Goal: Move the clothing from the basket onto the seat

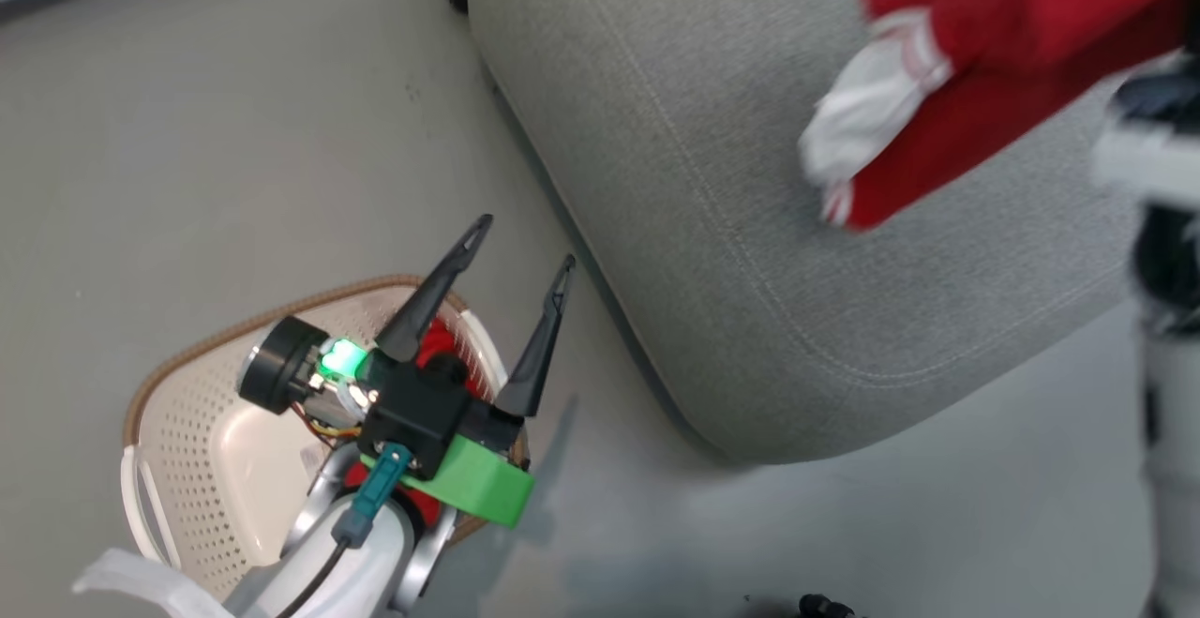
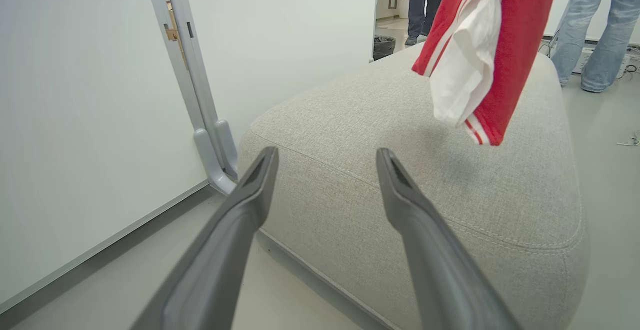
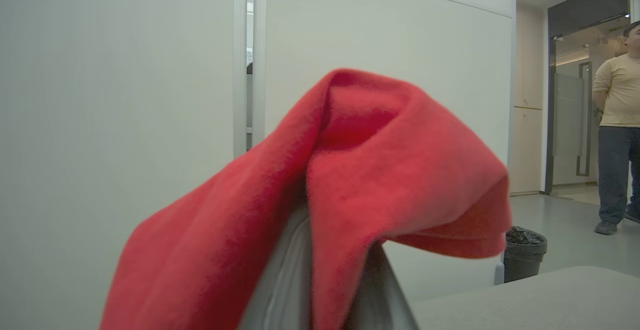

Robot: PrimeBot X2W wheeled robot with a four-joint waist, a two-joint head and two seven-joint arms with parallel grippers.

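Your right gripper [image 3: 332,275] is closed on one red garment [image 3: 350,185], which drapes over the fingers and hides their tips. In the head view that garment, bright red with a white striped cuff, hangs at the upper right above the grey seat [image 1: 712,224]; the left wrist view shows it clear of the cushion. Your left gripper [image 1: 525,241] is spread wide and empty at lower left. It sits over the cream basket [image 1: 187,430] on the floor [image 1: 234,130], and the arm covers the basket's right half. A second red piece [image 1: 439,337] shows inside, mostly hidden behind the gripper. Past the seat's far end are a white wall panel [image 2: 280,24], a grey post [image 2: 190,69], one black bin [image 2: 384,47] and two people's legs [image 2: 595,29].
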